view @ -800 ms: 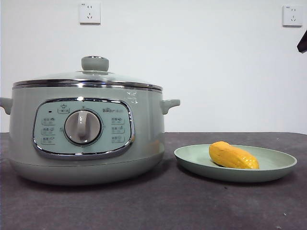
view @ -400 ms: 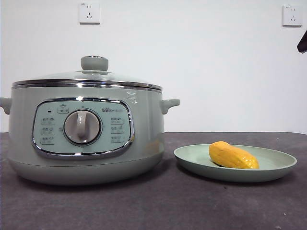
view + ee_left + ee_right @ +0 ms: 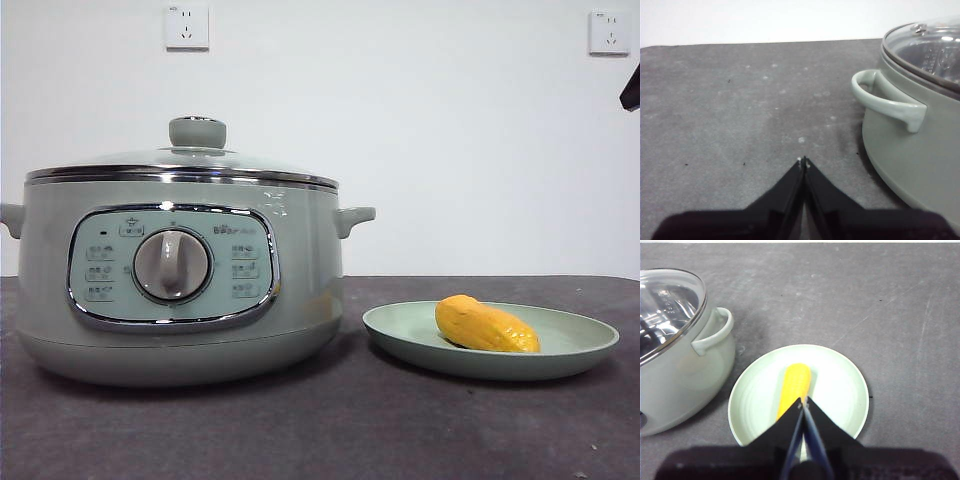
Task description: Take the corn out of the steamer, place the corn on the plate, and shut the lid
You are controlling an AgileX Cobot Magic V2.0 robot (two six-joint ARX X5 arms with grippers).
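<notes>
The steamer (image 3: 175,290) stands at the left with its glass lid (image 3: 190,160) seated on its rim. The corn (image 3: 486,325) lies on the pale green plate (image 3: 580,345) at the right. In the right wrist view my right gripper (image 3: 803,402) is shut and empty, high above the corn (image 3: 795,385) and plate (image 3: 840,385). In the left wrist view my left gripper (image 3: 803,161) is shut and empty above the table, beside the steamer's side handle (image 3: 885,100). In the front view only a black tip (image 3: 631,92) shows at the top right.
A dark grey mat (image 3: 350,430) covers the table. A white wall with two sockets (image 3: 187,27) stands behind. The steamer also shows in the right wrist view (image 3: 680,365), close beside the plate.
</notes>
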